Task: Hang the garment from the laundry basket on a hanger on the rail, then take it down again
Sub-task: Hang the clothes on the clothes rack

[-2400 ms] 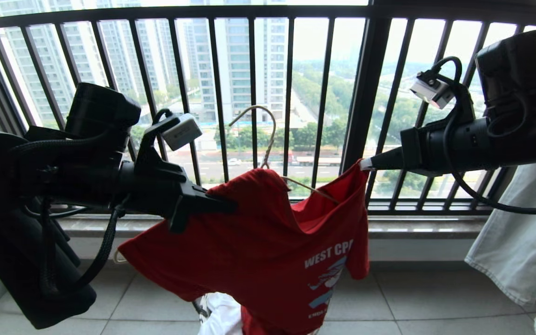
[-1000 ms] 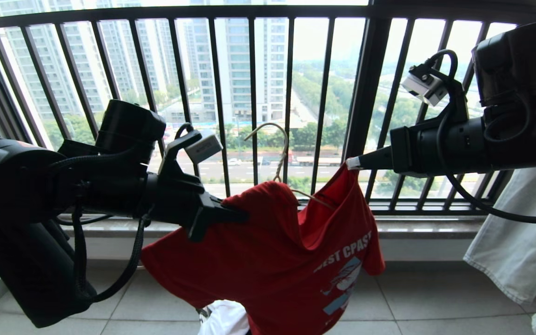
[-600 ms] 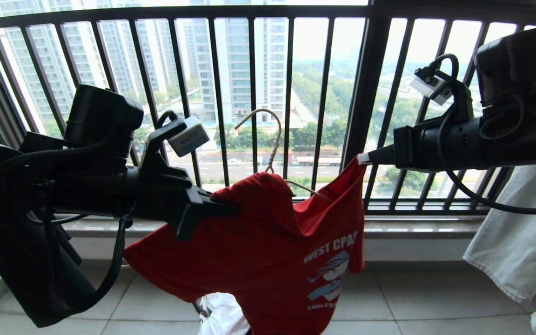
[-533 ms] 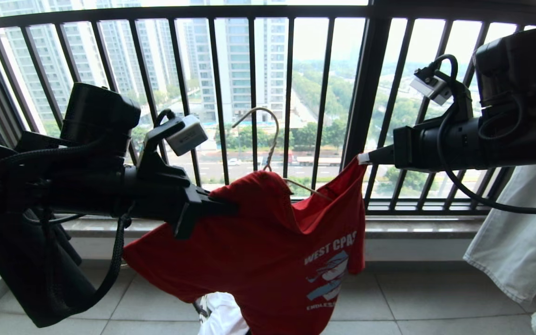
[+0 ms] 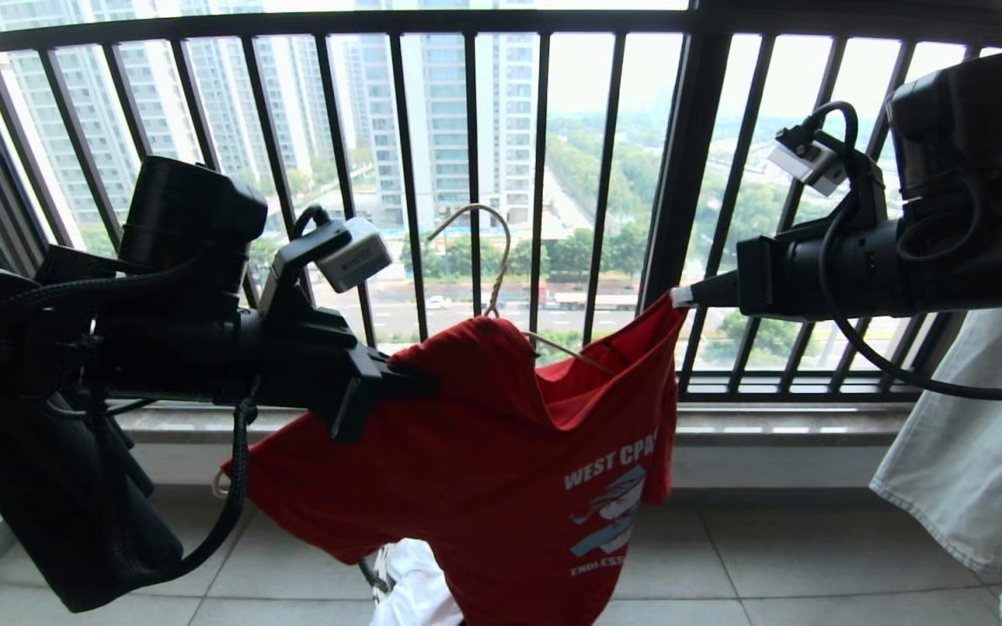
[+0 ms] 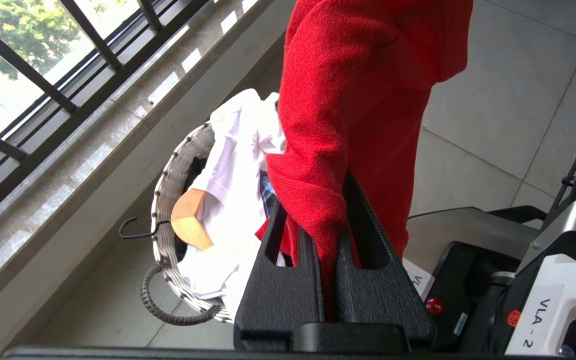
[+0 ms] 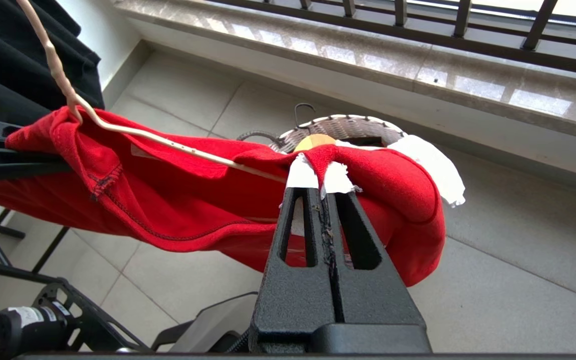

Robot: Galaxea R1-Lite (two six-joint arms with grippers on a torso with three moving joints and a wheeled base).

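Two black grippers are counted, one red short-sleeved T-shirt (image 5: pixel 501 469), one thin cream-white wire hanger (image 5: pixel 501 269), one round woven laundry basket with a pale rim (image 6: pixel 168 200).

Left side: the left gripper (image 5: pixel 418 382) is seen level before the black vertical-barred window railing (image 5: pixel 475 174). Its jaws are pressed together on a fold of the red shirt's shoulder, as shown in the left wrist view (image 6: pixel 325 235).

Centre: the shirt is held up in the air between the two grippers, above the basket and the grey floor tiles (image 5: pixel 753 556). The hanger is threaded through the neck opening, its hook standing free above the collar, hooked on nothing in view. White print on the chest is read as "WEST CPA", cut off by a fold, with a striped figure below and "ENDLESS" partly legible.

Below: one white garment (image 6: pixel 238 165) and one tan wooden hanger (image 6: pixel 190 227) are noted in the basket. A label "VLA - 2" is read on the robot's base (image 6: pixel 543 310).

Right side: the right gripper (image 5: pixel 684 297) is closed tight on the shirt's other shoulder edge. One pale grey garment (image 5: pixel 971 426) is seen hanging at the far right.
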